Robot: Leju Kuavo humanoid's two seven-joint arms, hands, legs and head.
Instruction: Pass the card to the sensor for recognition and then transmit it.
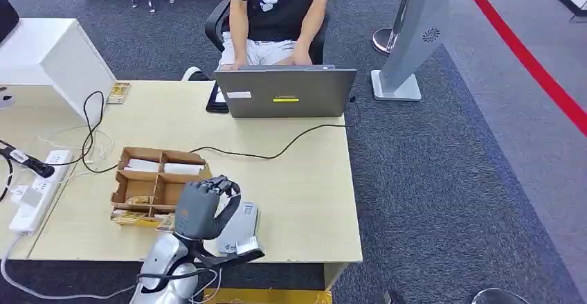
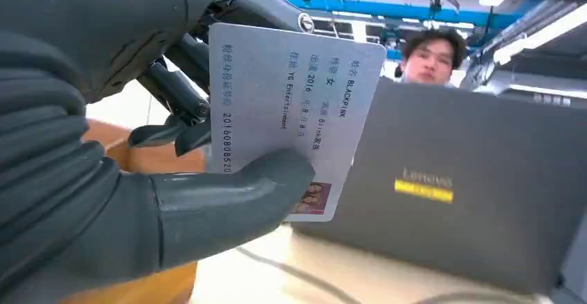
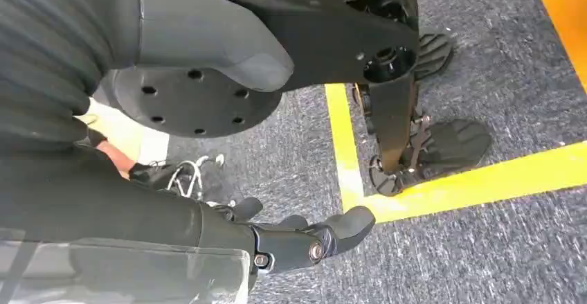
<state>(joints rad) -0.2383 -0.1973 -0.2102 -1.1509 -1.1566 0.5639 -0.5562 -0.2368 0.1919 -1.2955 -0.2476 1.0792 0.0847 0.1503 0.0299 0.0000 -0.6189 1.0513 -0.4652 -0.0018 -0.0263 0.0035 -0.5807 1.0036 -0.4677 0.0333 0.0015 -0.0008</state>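
grey laptop (image 1: 285,91) (person (image 1: 277,13) behind), cardboard tray (image 1: 158,179), power strip (image 1: 38,190)

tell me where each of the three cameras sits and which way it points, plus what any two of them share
Head view: high on the robot, looking forward and down at the wooden desk, cardboard box, laptop and seated person; its left hand and silver forearm show.
Left wrist view: behind the left hand, looking low across the desk at the card it holds, the laptop lid and the person.
Right wrist view: on the hanging right arm, looking down at grey carpet with yellow tape; the right hand shows.
Head and left wrist views share the laptop, person and left hand.
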